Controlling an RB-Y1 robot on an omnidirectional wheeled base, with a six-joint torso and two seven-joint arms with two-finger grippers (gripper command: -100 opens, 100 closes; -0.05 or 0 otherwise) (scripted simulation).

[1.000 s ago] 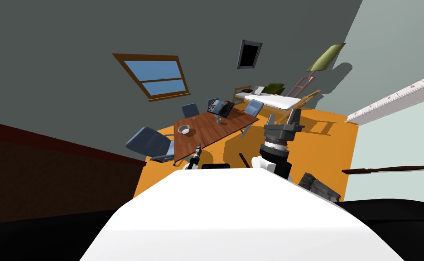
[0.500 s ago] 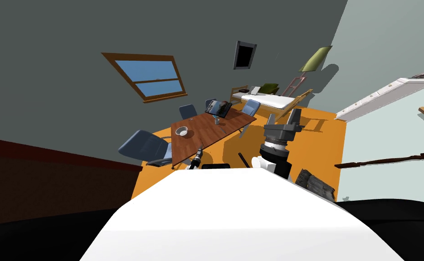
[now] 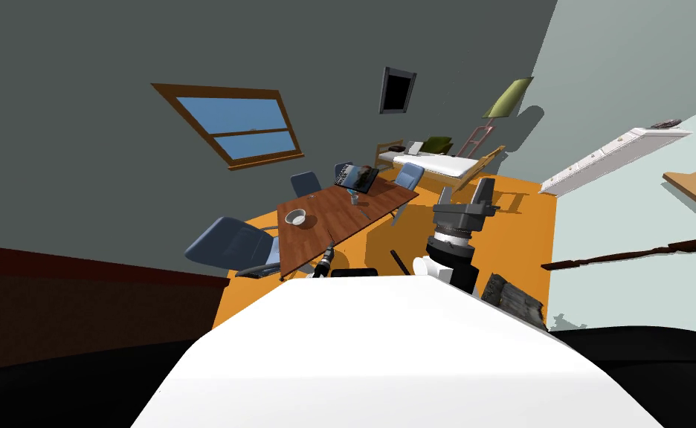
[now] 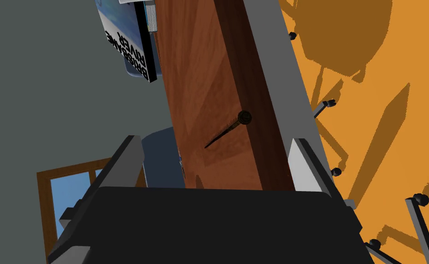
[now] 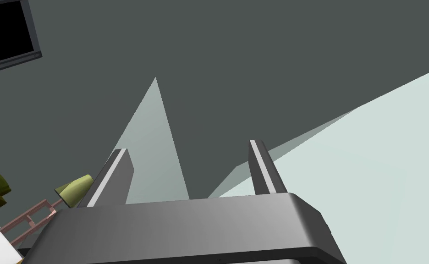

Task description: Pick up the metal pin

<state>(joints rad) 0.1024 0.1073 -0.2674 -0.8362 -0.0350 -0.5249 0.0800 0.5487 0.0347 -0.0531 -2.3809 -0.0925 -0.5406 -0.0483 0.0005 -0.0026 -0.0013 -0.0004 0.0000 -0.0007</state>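
- Left claw (image 4: 216,140) is hanging released, pointing at the dark pin (image 4: 225,132) by the edge of the wooden counter (image 4: 195,68).
- Probably worth getting closer, then straddling the shaft crosswise.
- Right claw (image 5: 187,146) is idling, released too.

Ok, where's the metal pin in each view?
Head view: too small to make out on the brown table, ahead of the left gripper.
Left wrist view: the metal pin lies on the tabletop near its edge, beyond the open fingers.
Right wrist view: the right gripper, open, points away from the table.
Shared landmark: the book at the table's far end.
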